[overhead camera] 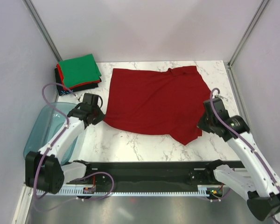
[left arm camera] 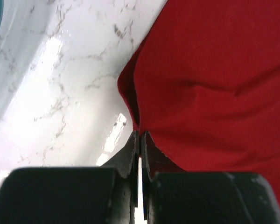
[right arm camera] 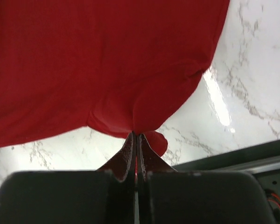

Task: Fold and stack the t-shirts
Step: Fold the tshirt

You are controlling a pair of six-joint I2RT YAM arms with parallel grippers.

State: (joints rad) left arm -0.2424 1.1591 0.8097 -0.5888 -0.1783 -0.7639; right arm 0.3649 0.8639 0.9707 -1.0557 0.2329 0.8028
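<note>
Dark red cloth covers part of the marble worktop (overhead camera: 144,142). The dark red t-shirt (overhead camera: 154,100) lies spread between the two pincers, flat in the middle and gathered where each one meets it.

The left pincer (left arm camera: 140,136) has its jaws pressed together on the shirt's edge. In its wrist view the fabric runs up and to the right from the tips in soft creases, with bare marble to their left.

The right pincer (right arm camera: 136,135) is likewise clamped on the shirt. The cloth puckers into a small peak at its tips and spreads away above them. A little fold of red shows just beside the right finger, and marble lies further to the right.

From above, the left pincer sits at the shirt's left side near the lower corner. The right pincer sits at the opposite side near the lower right corner.

Well beyond the left pincer, at the far left corner of the worktop, rests a folded pile. A green t-shirt (overhead camera: 79,70) is on top, a red t-shirt (overhead camera: 59,72) shows as an edge beneath it, and a black t-shirt (overhead camera: 61,88) is at the bottom.

Behind the left pincer, on the outer side of its arm, stands a translucent teal tub (overhead camera: 44,128).
</note>
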